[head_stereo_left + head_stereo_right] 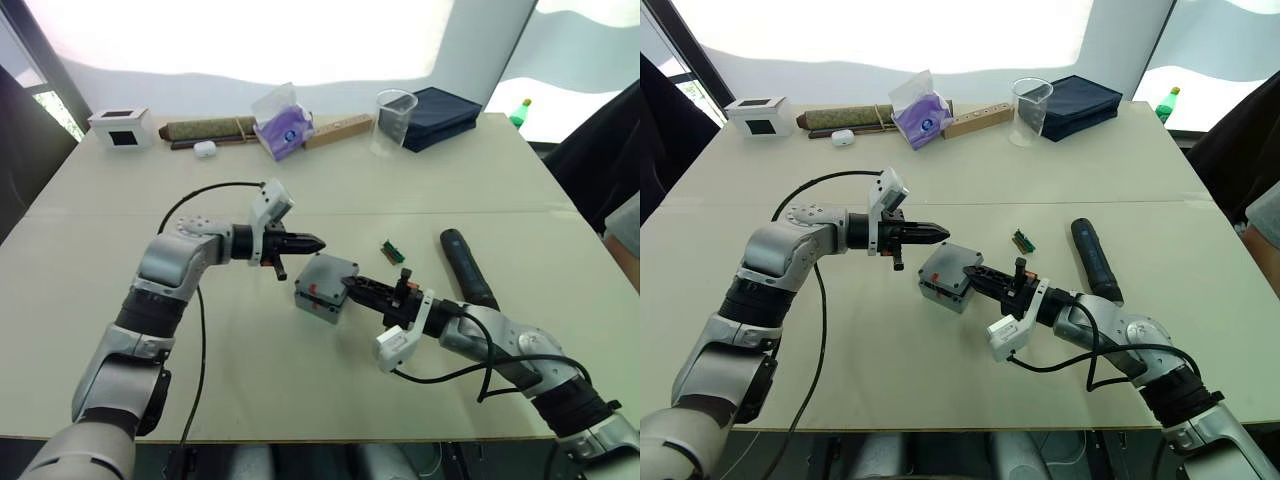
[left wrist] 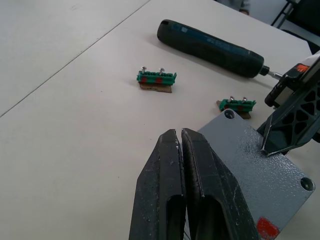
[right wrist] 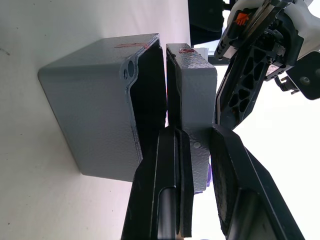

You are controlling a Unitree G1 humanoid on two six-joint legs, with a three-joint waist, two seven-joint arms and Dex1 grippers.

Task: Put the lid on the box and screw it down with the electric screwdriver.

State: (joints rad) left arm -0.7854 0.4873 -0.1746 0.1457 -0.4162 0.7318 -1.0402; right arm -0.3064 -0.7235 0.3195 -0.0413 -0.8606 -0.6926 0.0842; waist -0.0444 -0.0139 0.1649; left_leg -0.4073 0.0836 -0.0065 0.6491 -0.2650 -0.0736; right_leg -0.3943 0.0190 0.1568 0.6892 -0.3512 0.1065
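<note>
Gripping the lid over the box — right gripper.

green strips between box, screwdriver; elsewhere open.

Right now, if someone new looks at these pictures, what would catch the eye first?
Most striking is the grey box in the middle of the table, with the right gripper holding the lid over its open top, a gap showing between them. The left gripper hovers just beside the box, fingers pressed together and empty. The black electric screwdriver lies untouched on the table to the box's right.
</note>
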